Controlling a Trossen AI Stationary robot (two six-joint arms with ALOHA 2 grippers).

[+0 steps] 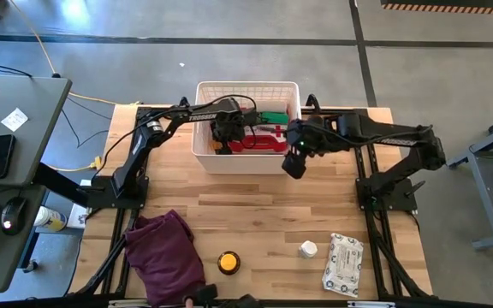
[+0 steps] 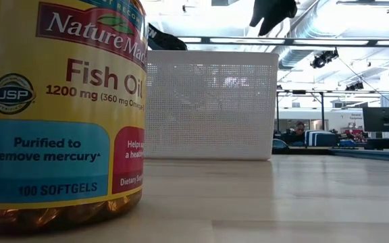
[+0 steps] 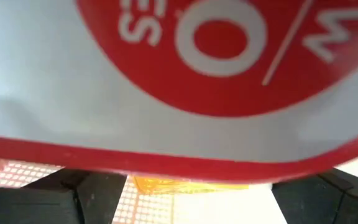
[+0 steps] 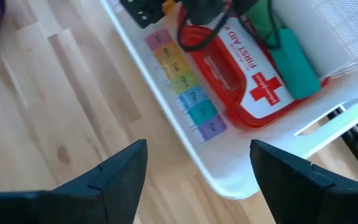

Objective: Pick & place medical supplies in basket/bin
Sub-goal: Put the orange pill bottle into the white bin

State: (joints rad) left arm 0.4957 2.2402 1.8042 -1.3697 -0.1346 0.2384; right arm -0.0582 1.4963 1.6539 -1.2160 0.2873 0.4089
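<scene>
Left gripper is down inside the white basket, at its left side, over the red first-aid case. Its wrist view is filled by a white-and-red printed surface pressed close, dark fingers spread wide beneath — jaws stand wide, but whether they hold that item I cannot tell; it looks like a grasp about to close. Right gripper hovers at the basket's near right corner, fingers wide apart and empty, apparently waiting clear so the two arms do not crowd the same opening. Already in the basket: first-aid case lying flat, green rolls on its far side, rainbow pill organiser along the near wall — flat items laid low, likely to leave room on top. Still on the table, near edge: fish-oil bottle, small white bottle, white wipes pack at near right, all well apart from the basket. Purple cloth lies bunched at near left, just beside the fish-oil bottle — it could snag a low approach there. Left arm over the basket's left part leaves right-side entry open for now.
</scene>
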